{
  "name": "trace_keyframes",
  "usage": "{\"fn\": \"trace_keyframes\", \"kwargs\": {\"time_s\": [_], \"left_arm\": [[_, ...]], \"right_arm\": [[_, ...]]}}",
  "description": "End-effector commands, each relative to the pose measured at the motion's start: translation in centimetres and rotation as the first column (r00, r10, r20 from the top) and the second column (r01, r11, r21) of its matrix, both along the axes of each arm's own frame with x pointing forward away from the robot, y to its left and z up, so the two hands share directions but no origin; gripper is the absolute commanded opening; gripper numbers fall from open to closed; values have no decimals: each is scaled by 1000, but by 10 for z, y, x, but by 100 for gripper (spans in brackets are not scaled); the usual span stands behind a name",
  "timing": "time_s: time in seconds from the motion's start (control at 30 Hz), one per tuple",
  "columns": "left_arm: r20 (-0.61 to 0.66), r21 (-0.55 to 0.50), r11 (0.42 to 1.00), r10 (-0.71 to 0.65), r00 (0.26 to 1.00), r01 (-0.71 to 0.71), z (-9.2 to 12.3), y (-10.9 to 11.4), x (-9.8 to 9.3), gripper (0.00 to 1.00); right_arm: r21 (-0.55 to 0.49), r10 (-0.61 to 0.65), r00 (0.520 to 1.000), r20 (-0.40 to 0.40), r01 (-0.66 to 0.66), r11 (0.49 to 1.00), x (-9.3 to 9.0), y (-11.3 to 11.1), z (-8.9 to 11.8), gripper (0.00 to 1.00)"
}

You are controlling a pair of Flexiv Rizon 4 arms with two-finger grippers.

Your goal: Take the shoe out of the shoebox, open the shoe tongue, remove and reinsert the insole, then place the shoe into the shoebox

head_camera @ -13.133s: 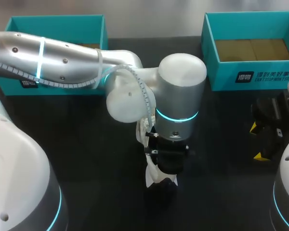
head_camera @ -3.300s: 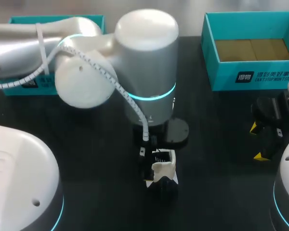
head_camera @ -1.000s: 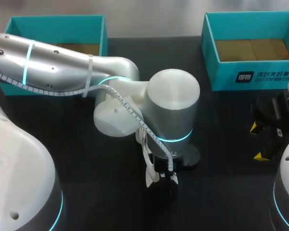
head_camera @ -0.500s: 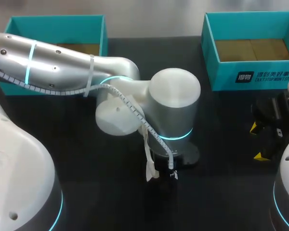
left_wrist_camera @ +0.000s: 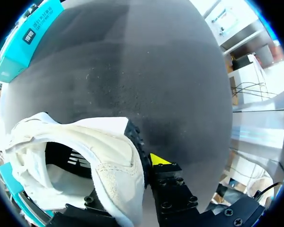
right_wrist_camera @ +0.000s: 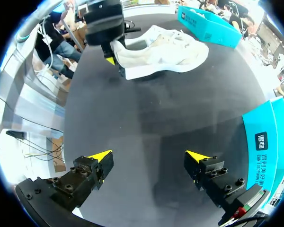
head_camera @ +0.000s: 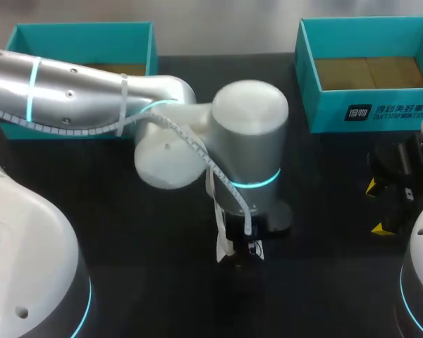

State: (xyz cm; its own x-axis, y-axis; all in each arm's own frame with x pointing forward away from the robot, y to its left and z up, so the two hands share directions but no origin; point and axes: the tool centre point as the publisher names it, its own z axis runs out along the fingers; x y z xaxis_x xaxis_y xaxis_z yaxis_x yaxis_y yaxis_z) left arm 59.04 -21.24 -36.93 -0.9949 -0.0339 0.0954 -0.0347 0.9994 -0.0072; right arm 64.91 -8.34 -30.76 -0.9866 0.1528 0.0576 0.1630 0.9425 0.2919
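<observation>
- The left claw is pinching the heel wall of the white sneaker, one finger inside the opening and the other outside.
- The white sneaker is being lifted off the black worktop, near the middle and outside both boxes.
- The right claw is hanging with its fingers spread wide, well apart from the sneaker.
- The left shoebox and the right shoebox, both teal, are standing open along the far edge.
</observation>
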Motion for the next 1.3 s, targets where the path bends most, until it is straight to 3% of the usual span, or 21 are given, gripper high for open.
{"fn": "trace_keyframes", "kwargs": {"time_s": [0.03, 0.57, 0.83, 1.3], "left_arm": [[-1, -25, 1000, -7, 1000, 7, 48, 23, 5, 0], [-162, -23, 998, -66, 985, 63, 164, 58, 48, 0], [-135, 5, 999, -40, 990, 41, 200, 75, 63, 0], [-157, 54, 995, -72, 985, 81, 258, 99, 111, 0]], "right_arm": [[-2, -1, 1000, 2, 1, 1000, -1, 0, -1, 100], [-2, -1, 1000, 2, 1, 1000, -1, 0, -1, 100], [-2, -1, 1000, 2, 1, 1000, -1, 0, -1, 100], [-2, -1, 1000, 2, 1, 1000, -1, 0, -1, 100]]}}
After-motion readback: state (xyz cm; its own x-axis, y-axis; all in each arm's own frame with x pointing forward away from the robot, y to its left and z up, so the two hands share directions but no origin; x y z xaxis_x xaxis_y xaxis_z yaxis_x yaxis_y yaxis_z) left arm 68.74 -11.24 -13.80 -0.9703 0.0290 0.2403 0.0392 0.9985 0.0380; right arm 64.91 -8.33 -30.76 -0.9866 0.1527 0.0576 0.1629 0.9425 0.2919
